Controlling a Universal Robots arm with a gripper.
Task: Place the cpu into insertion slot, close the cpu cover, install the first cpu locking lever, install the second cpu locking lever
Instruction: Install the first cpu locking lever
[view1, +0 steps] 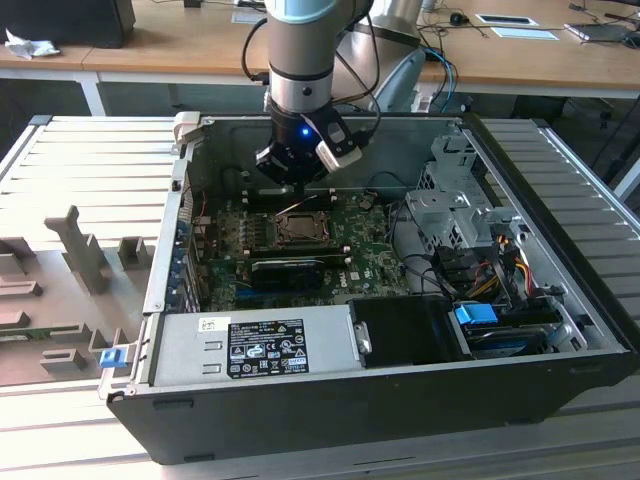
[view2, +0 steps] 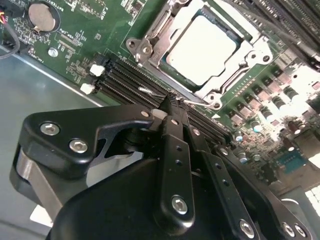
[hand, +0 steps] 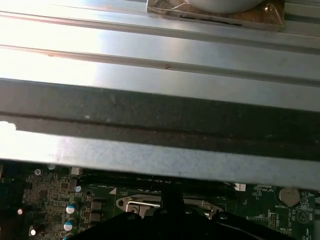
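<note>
The gripper (view2: 172, 102), fingers pressed together to a narrow tip, hovers just beside the insertion slot (view2: 202, 50) inside an open PC case (view1: 560, 400), at about 7 o'clock of the socket in the second wrist view. The cpu (view2: 200, 49) already sits in the slot, pale top up, w/ the cpu cover (view2: 250, 52) lying flat around it, its cut-out framing the chip. A thin wire locking lever (view2: 150, 91) lies along the socket's near edge, close to the tip; whether they touch can't be told. In the exterior view the arm (view1: 300, 60) stands at 12 o'clock of the motherboard (view1: 370, 265). Judgement: steps 1–2 look done; lever work is in hand. Catching the wire calls for a fine, low approach w/o scraping nearby memory slots (view2: 130, 80).
</note>
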